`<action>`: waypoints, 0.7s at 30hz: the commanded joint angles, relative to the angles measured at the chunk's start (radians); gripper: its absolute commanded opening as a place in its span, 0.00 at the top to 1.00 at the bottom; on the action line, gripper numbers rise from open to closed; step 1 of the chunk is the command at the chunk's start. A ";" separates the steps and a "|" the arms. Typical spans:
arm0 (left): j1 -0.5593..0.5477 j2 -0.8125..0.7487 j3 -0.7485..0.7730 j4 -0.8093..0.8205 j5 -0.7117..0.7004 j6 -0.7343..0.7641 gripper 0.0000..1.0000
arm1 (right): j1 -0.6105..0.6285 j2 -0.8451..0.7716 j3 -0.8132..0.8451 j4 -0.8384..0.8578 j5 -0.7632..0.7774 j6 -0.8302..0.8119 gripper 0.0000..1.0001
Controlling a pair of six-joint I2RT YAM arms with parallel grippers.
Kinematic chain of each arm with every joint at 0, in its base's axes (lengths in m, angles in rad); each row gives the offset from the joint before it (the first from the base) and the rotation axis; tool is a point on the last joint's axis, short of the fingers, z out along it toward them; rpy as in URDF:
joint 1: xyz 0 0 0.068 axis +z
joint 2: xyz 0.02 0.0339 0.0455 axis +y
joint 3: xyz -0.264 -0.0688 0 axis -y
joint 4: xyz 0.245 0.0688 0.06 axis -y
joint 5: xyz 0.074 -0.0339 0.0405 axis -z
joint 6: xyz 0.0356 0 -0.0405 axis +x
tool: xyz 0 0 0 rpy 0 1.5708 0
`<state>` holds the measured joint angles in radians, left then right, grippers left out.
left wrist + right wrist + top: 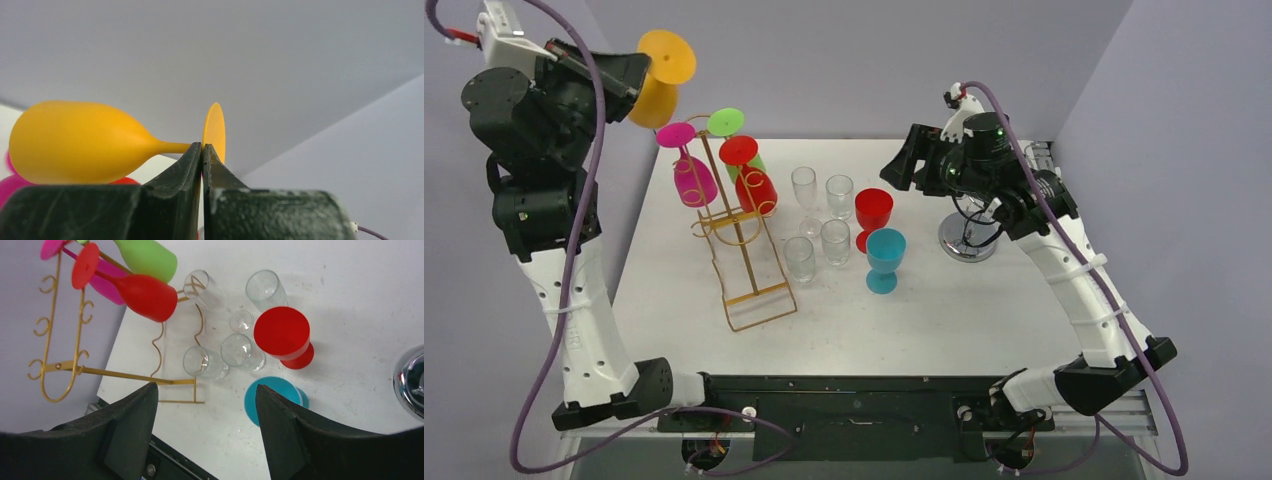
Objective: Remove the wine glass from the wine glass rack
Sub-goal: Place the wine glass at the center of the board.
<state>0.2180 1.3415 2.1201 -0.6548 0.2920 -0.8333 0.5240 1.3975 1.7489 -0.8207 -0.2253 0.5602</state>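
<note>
Seen from above, the yellow wine glass (pixel 661 85) is in the upper left of the frame. It is held in the air, apart from the gold wire rack (pixel 742 250) below and to its right. My left jaws are pressed together on its thin stem, right beside the round foot. My right jaws are spread wide with nothing in them, over the right side of the white surface (pixel 944 320).

In my left wrist view the glass (pixel 75 145) lies on its side, its long axis running left to right. The bowl points left, and the foot is edge-on at the centre.

I judge it to be coloured plastic: light, stiff and unlikely to shatter, but smooth, so it could swivel in a narrow pinch. The stem next to the foot seems the best hold, since the foot blocks slipping.
</note>
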 commanded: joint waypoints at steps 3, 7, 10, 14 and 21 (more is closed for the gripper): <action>-0.272 0.117 0.191 0.050 -0.074 0.021 1.00 | -0.061 -0.097 0.003 0.202 0.009 0.076 0.32; -0.414 0.182 0.228 0.152 -0.032 -0.053 1.00 | -0.146 -0.142 -0.074 0.344 -0.068 0.152 0.29; -0.470 0.203 0.177 0.262 0.037 -0.156 1.00 | -0.220 -0.175 -0.145 0.510 -0.175 0.218 0.25; -0.527 0.211 0.102 0.413 0.086 -0.315 1.00 | -0.263 -0.206 -0.251 0.702 -0.262 0.312 0.19; -0.552 0.184 -0.158 0.828 0.157 -0.717 1.00 | -0.266 -0.242 -0.432 1.044 -0.305 0.448 0.14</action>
<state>-0.3283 1.5570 2.0628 -0.1688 0.3897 -1.2789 0.2615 1.1950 1.3792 -0.0887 -0.4721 0.9009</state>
